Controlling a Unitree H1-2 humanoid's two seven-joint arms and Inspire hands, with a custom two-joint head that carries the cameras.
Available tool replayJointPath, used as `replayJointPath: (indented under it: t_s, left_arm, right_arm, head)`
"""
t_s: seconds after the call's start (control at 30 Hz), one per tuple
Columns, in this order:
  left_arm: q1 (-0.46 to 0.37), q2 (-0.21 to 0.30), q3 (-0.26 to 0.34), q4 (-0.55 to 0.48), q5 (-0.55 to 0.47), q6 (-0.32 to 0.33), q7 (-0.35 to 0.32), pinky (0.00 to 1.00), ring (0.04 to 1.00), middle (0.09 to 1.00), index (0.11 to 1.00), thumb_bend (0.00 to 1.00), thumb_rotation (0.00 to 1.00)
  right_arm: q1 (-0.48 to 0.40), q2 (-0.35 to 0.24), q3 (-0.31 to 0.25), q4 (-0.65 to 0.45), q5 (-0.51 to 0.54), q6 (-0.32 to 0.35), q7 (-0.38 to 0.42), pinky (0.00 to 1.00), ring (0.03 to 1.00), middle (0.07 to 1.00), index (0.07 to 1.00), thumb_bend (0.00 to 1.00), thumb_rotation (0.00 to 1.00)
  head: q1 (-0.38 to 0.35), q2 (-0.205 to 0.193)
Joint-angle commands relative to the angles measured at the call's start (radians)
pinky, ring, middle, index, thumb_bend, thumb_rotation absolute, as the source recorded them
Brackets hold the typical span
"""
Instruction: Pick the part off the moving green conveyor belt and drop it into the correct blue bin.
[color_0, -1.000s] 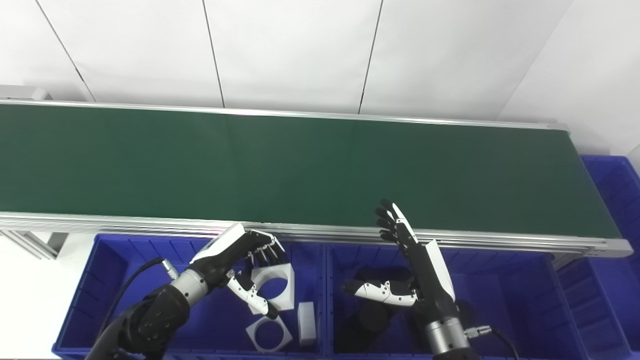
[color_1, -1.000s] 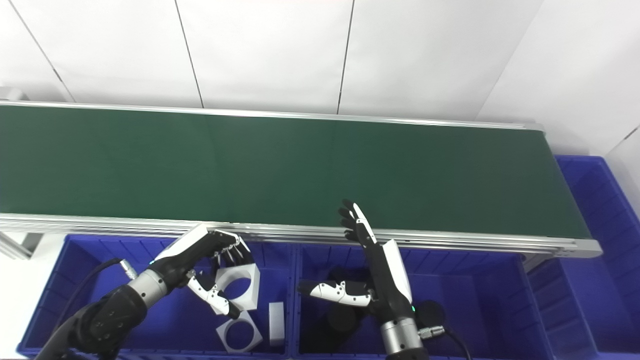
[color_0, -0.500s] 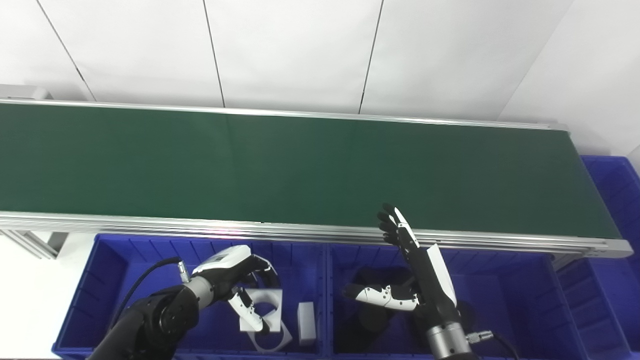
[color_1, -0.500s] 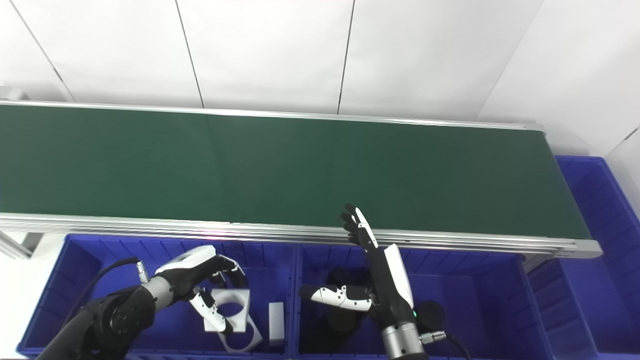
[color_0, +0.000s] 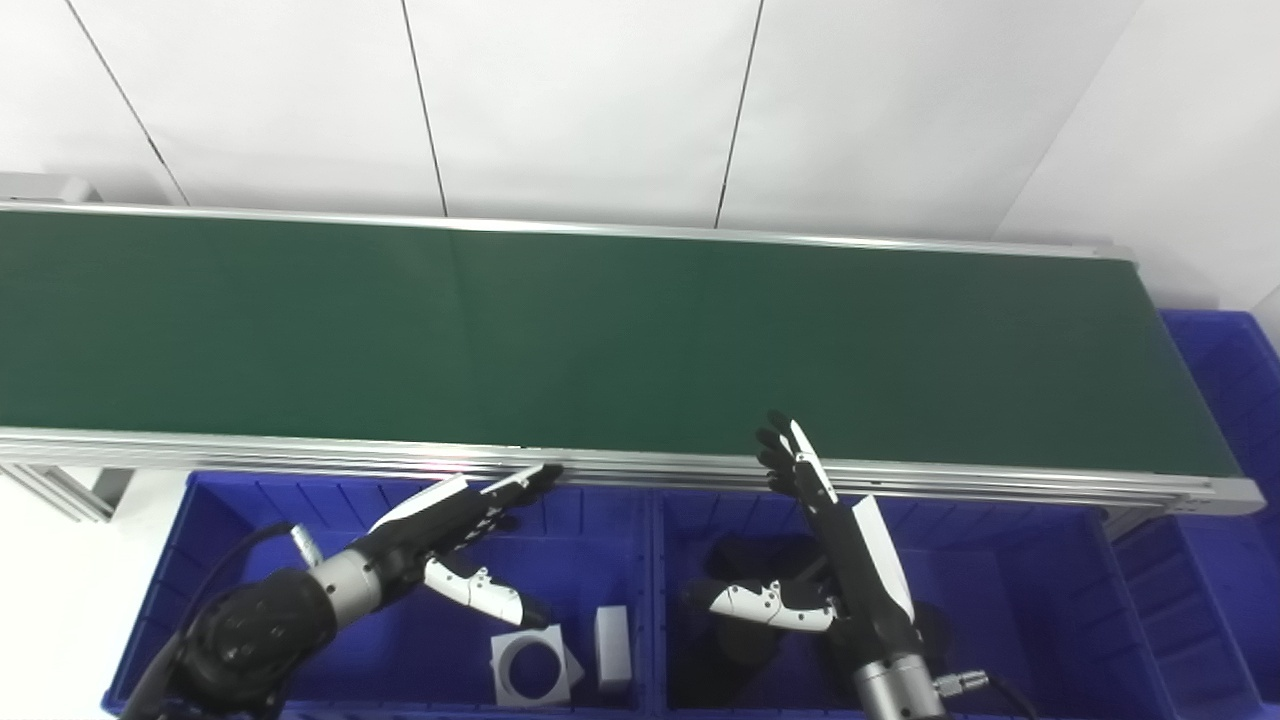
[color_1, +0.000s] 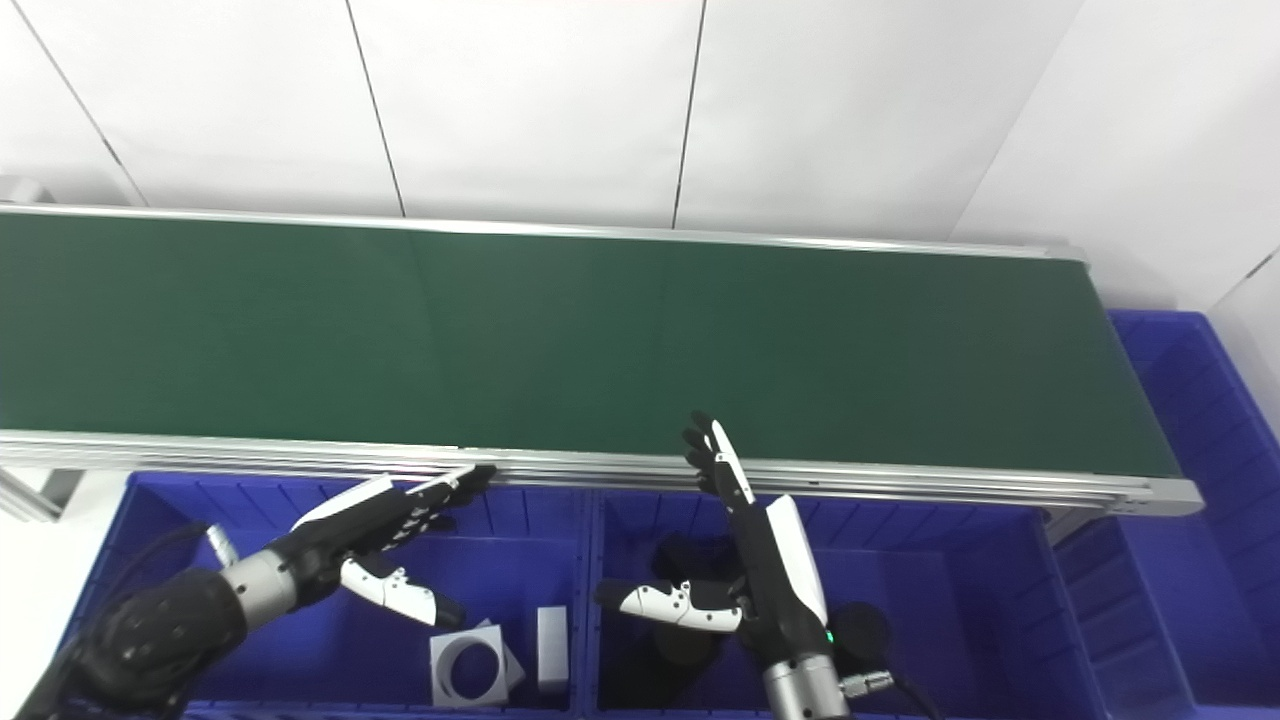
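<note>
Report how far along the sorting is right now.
Done: white square parts lie in the left bin, and dark parts sit in the middle bin. In hand: nothing; the left robot hand and the right robot hand are open. Left: the belt shows no part, so the next pick waits.

This is an industrial sorting station of the kind set up in a factory test cell or robotics lab. A long green conveyor belt (color_0: 620, 340) in an aluminium-rail frame (color_0: 640, 468) runs across the view in front of bare white wall panels (color_0: 580, 100). Blue plastic bins (color_0: 1010, 560) line its near side and its right end, the left one holding white square machined parts with round bores (color_0: 530, 665) and the middle one dark round parts (color_0: 745, 565).
</note>
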Motion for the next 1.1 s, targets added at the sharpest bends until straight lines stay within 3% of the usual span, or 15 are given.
replayJointPath:
  t_s: [0.0, 0.17, 0.3, 0.7, 1.07]
  left_arm:
    - [0.009, -0.014, 0.022, -0.031, -0.066, -0.089, 0.032, 0.92, 0.978, 0.993, 0.979, 1.0, 0.41]
    - [0.061, -0.085, 0.072, -0.022, -0.146, -0.216, 0.103, 0.93, 0.949, 0.967, 0.971, 1.0, 0.37]
    - [0.077, -0.114, 0.082, -0.04, -0.169, -0.26, 0.139, 0.93, 0.945, 0.966, 0.983, 1.0, 0.34]
    - [0.1, -0.138, 0.067, -0.06, -0.127, -0.285, 0.226, 0.93, 0.971, 0.994, 1.0, 0.99, 0.23]
    - [0.118, -0.148, 0.054, -0.057, -0.081, -0.324, 0.271, 0.93, 0.956, 0.98, 1.0, 0.98, 0.22]
  right_arm:
    - [0.0, -0.004, 0.003, -0.046, 0.006, 0.003, 0.007, 0.85, 0.898, 0.931, 0.986, 0.92, 0.32]
    - [0.007, -0.01, 0.002, -0.053, 0.014, 0.02, 0.023, 0.85, 0.892, 0.932, 0.978, 0.94, 0.33]
    - [0.011, -0.011, 0.002, -0.054, 0.019, 0.029, 0.03, 0.86, 0.896, 0.936, 0.972, 0.95, 0.34]
    - [0.019, -0.006, -0.012, -0.041, 0.077, -0.001, 0.025, 0.88, 0.918, 0.95, 0.991, 0.93, 0.29]
    - [0.028, -0.001, -0.025, -0.033, 0.087, -0.02, 0.003, 0.89, 0.912, 0.929, 0.98, 0.92, 0.27]
  head:
    - [0.002, 0.001]
    - [0.007, -0.017]
    - [0.012, -0.026]
    - [0.031, -0.043]
    - [0.042, -0.047]
